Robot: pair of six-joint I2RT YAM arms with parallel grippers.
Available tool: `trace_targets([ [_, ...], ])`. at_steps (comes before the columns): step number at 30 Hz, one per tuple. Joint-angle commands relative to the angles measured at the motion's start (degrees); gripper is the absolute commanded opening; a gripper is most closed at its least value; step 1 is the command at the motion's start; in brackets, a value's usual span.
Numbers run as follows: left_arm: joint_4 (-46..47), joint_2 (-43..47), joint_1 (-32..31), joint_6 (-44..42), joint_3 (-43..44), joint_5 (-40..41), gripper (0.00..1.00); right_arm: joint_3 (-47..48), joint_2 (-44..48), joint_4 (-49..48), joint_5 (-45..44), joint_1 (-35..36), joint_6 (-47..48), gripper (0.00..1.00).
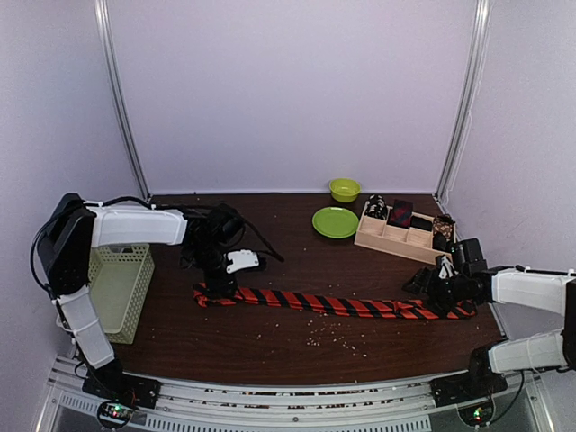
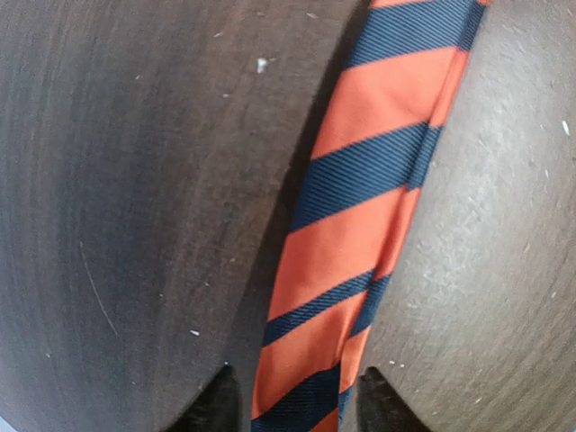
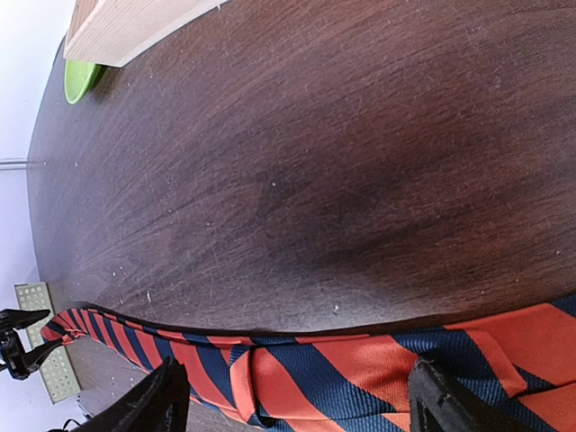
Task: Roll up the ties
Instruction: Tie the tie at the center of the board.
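Observation:
One long orange-red tie (image 1: 333,304) with dark diagonal stripes lies stretched left to right across the dark table. My left gripper (image 1: 219,286) points down on its narrow left end. In the left wrist view the tie (image 2: 360,180) runs between my gripper's (image 2: 301,405) fingertips (image 2: 220,405), which stand half open on either side of it, and it rises a little off the table there. My right gripper (image 1: 443,290) hovers over the wide right end. In the right wrist view its jaws (image 3: 297,405) stand wide open with the tie (image 3: 360,360) lying flat between them.
A pale green mesh basket (image 1: 121,288) stands at the left edge. A green plate (image 1: 335,222) and green bowl (image 1: 345,189) sit at the back. A wooden tray (image 1: 400,241) at the back right holds rolled ties (image 1: 400,213). Crumbs (image 1: 337,335) lie before the tie.

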State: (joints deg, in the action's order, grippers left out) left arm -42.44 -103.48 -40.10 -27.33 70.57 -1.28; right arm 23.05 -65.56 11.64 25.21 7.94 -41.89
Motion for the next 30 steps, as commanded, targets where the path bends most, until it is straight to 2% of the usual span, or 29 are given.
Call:
trace_targets([
  [1,3.1,7.5,0.3,6.0,-3.6,-0.1,0.59,-0.5,0.1,6.6,-1.9,-0.6,0.8,0.85],
  [2,4.3,9.9,0.3,7.8,-4.8,-0.3,0.71,-0.3,0.3,6.8,-2.1,-0.6,1.0,0.85],
  [4,7.1,14.8,0.4,12.1,-7.3,0.4,0.83,0.2,0.4,7.6,-2.5,-0.6,1.4,0.85],
  [8,12.4,20.6,0.5,20.2,-11.7,-1.7,0.94,1.0,-0.3,8.3,-2.7,-1.2,1.8,0.85],
  [12,18.6,22.9,0.5,30.8,-15.6,-5.6,0.95,2.1,-1.9,8.6,-1.9,-1.7,2.7,0.86],
  [15,27.2,25.2,0.5,40.6,-21.3,-7.9,0.98,2.7,-3.4,9.0,-1.4,-3.1,4.5,0.86],
  [18,32.4,27.6,0.5,45.4,-25.8,-5.7,0.98,3.5,-4.2,10.5,-0.3,-5.1,6.9,0.86],
  [24,37.5,35.3,0.5,47.0,-30.3,2.6,0.98,4.8,-3.9,11.9,0.3,-6.4,8.2,0.86],
  [27,38.2,39.0,0.5,46.6,-30.9,7.1,0.98,6.5,-0.3,12.8,2.7,-6.4,9.7,0.89],
  [29,38.0,39.5,0.5,47.2,-30.3,8.8,0.98,7.3,4.3,13.3,3.2,-6.3,10.1,0.92],
  [30,37.8,39.5,0.5,48.0,-30.1,9.5,0.98,7.5,6.7,13.3,3.2,-6.3,9.8,0.98],
])
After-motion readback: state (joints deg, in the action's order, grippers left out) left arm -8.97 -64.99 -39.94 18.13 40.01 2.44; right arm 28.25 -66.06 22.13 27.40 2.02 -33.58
